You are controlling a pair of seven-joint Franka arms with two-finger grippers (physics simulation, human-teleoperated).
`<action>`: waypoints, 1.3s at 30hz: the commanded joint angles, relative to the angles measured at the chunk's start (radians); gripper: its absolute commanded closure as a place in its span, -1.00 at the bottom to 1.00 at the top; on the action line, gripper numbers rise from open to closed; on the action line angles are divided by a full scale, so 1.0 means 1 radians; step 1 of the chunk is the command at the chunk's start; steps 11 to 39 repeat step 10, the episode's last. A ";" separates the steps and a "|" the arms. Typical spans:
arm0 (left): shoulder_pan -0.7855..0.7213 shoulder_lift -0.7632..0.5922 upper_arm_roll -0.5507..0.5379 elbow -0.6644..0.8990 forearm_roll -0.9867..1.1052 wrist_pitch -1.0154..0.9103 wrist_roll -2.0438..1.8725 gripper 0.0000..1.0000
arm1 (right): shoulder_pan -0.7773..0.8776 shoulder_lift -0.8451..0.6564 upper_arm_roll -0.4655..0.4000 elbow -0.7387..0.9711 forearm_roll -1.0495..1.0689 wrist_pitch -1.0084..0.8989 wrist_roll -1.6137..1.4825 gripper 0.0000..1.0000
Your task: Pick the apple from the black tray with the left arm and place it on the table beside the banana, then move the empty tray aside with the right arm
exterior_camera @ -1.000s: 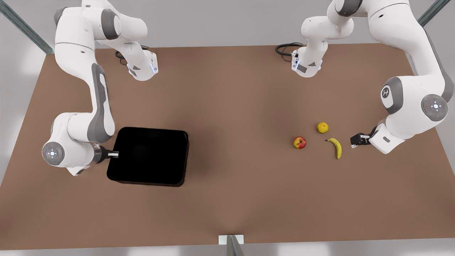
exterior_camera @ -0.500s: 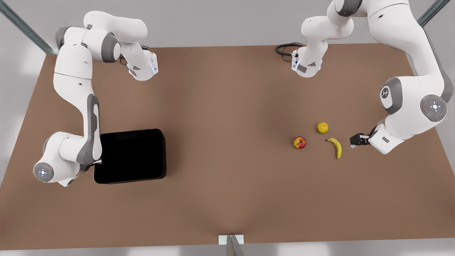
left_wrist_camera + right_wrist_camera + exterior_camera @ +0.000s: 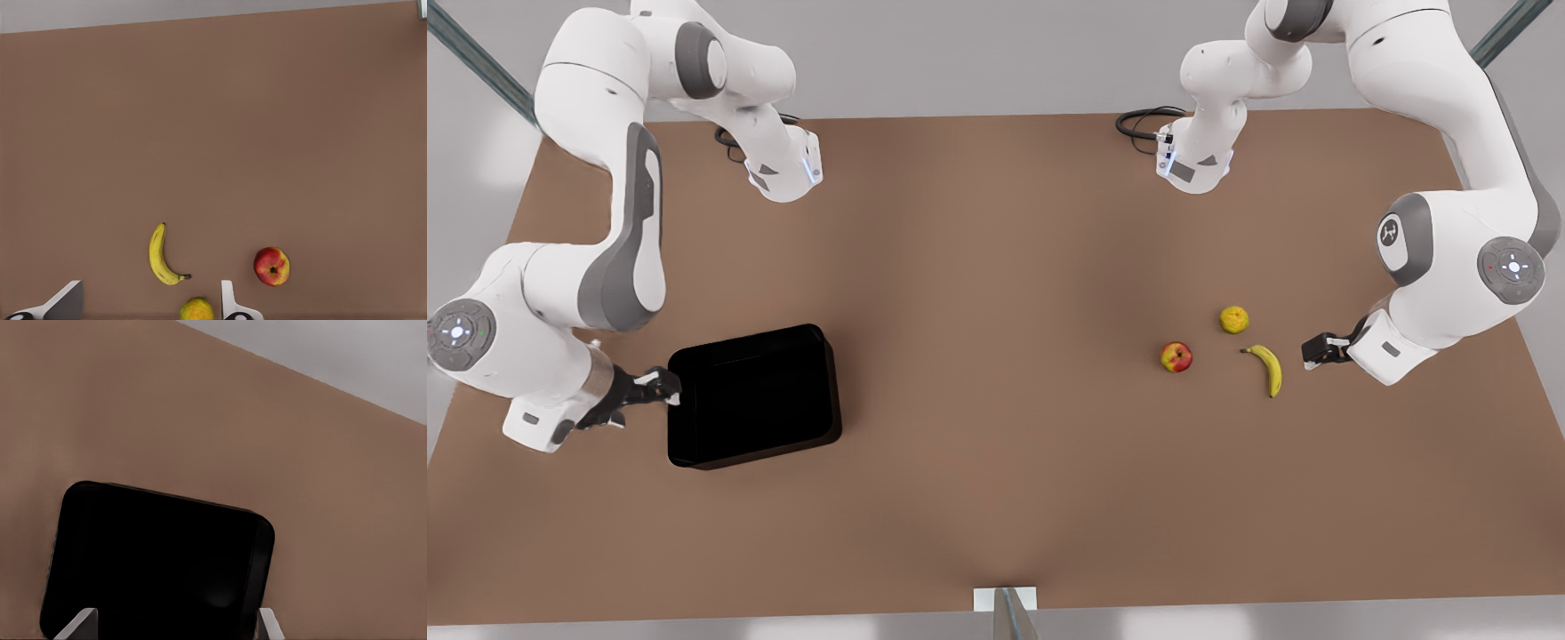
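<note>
The apple (image 3: 1176, 357) (image 3: 271, 266) lies on the brown table (image 3: 996, 267), a short way from the banana (image 3: 1268, 367) (image 3: 159, 257). My left gripper (image 3: 1316, 348) (image 3: 147, 312) hovers open on the banana's other side, holding nothing. The black tray (image 3: 751, 396) (image 3: 157, 560) is empty and sits slightly turned near the front view's left edge. My right gripper (image 3: 660, 388) (image 3: 175, 630) is open at the tray's outer edge. Its fingers (image 3: 83, 623) are spread wide.
A yellow bumpy round fruit (image 3: 1234, 319) (image 3: 197, 310) lies just behind the apple and banana. Both arm bases (image 3: 783, 173) and a black cable (image 3: 1143, 120) stand along the far edge. A metal post (image 3: 1009, 613) rises at the near edge.
The tray slid toward the front view's left and turned a little. The right gripper let go of its rim and drew back outward. The left arm has stayed still.
</note>
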 commanded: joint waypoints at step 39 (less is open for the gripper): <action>-0.008 0.031 -0.004 0.036 -0.008 0.000 0.006 -1.00 | 0.002 -0.020 -0.010 0.002 -0.118 -0.064 0.136 -1.00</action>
